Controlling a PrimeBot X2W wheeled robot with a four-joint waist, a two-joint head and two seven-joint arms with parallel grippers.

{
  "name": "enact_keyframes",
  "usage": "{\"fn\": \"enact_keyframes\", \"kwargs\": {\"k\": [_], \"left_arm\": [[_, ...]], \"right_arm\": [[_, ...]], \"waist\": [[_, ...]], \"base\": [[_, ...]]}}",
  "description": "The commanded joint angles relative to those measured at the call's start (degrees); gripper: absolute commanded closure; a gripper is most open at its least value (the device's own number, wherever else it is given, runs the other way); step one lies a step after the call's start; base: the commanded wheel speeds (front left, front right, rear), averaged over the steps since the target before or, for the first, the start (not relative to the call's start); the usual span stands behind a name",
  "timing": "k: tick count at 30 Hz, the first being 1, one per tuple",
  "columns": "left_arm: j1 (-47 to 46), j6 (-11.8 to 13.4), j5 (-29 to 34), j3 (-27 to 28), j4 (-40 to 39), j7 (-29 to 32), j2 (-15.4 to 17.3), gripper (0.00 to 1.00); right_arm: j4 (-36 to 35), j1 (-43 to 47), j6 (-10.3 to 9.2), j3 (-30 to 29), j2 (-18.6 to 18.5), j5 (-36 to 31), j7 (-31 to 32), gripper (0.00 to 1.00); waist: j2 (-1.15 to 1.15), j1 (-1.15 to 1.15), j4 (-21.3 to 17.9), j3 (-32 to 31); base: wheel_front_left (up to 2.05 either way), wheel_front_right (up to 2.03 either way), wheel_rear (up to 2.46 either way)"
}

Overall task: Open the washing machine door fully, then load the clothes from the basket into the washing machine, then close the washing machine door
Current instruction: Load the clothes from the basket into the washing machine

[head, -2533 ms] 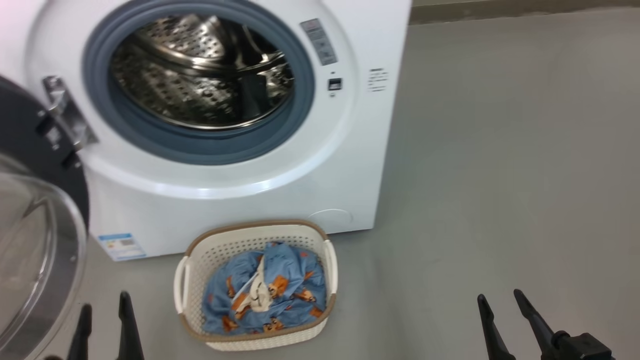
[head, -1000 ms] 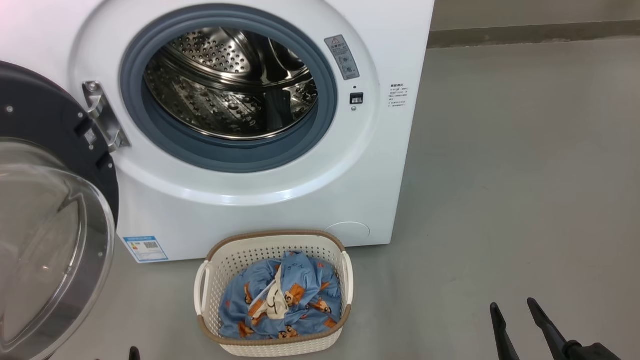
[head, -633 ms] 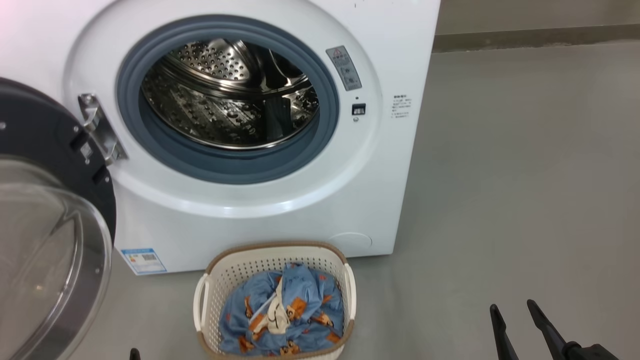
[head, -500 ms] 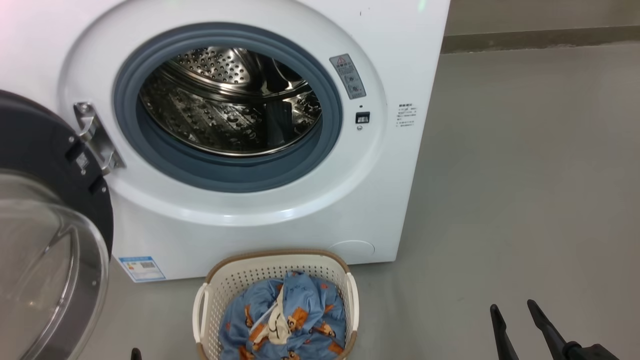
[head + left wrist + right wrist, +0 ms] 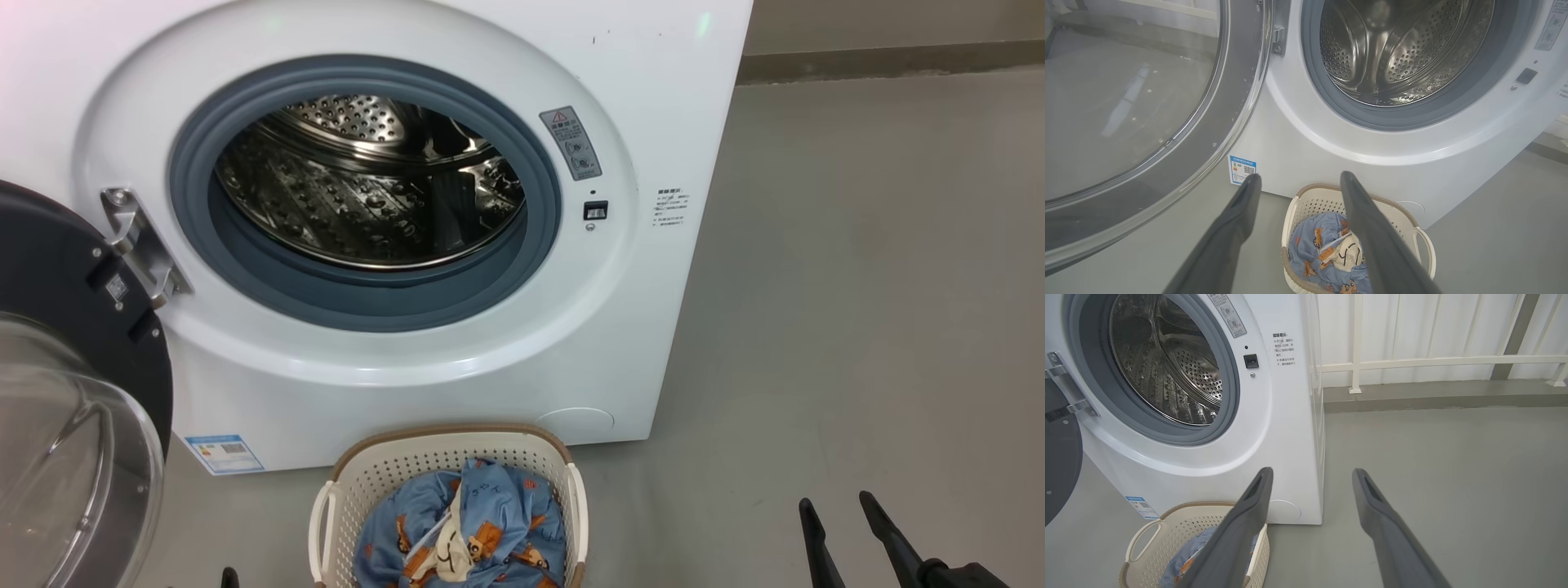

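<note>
The washing machine (image 5: pixel 424 400) stands at the far side, and its round hole is wide open. The washing machine door (image 5: pixel 57 269) hangs out to the left on its metal hinge (image 5: pixel 135 241), with its glass bowl (image 5: pixel 57 457) turned away from the hole. I think it is swung that far so nothing blocks the way in. The shiny steel drum (image 5: pixel 359 204) looks bare inside.

The basket (image 5: pixel 408 469) sits on the grey floor (image 5: pixel 857 286), near the robot and just in front of the machine. That is a handy spot, right under the hole, so the lift will be short. The clothes (image 5: pixel 498 523) lie in a soft blue heap inside the basket. None are in the drum yet.

The left gripper (image 5: pixel 1300 176) hangs to the left of the basket with its two fingers spread apart and nothing between them. It looks ready to reach for the heap. The right gripper (image 5: pixel 1312 471) is off to the right over bare floor. Its fingers are spread apart too and hold nothing, so it is out of the way.

I think the door step is done and loading comes next.
</note>
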Motion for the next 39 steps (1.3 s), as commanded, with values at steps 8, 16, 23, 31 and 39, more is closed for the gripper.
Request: {"fn": "enact_keyframes", "kwargs": {"k": [8, 16, 23, 31, 39], "left_arm": [[-2.85, -0.3, -1.15, -0.1, -1.43, -0.52, 0.3, 0.0], [-10.59, -2.92, -2.03, -7.4, 4.16, 0.09, 1.64, 0.0], [-19.63, -3.15, -8.78, -13.63, 12.75, 7.6, 6.31, 0.0], [-26.76, -3.16, -15.17, -18.45, 20.16, 11.08, 12.2, 0.0], [-33.33, -3.17, -19.9, -24.71, 28.26, 14.26, 16.3, 0.0]], "right_arm": [[-0.69, -1.65, 0.16, 2.52, -0.76, 1.41, -0.69, 0.0], [-0.78, -4.93, 0.16, 4.64, -0.76, 3.82, -0.69, 0.0], [-1.48, -8.78, 0.16, 5.49, -0.76, 6.44, -0.69, 0.0], [-1.76, -11.29, 0.16, 7.1, -0.76, 9.16, -0.69, 0.0], [-3.06, -12.94, 0.16, 9.15, -0.76, 10.36, -0.69, 0.0]], "waist": [[0.0, 0.0, -0.78, 1.96], [0.0, 0.0, -5.52, 9.88], [0.0, 0.0, -12.25, 19.02], [0.0, 0.0, -18.33, 26.38], [0.0, 0.0, -22.22, 32.57]], "base": [[0.0, 0.0, 0.0], [0.0, 0.0, 0.0], [0.0, 0.0, 0.0], [0.0, 0.0, 0.0], [0.0, 0.0, 0.0]]}}
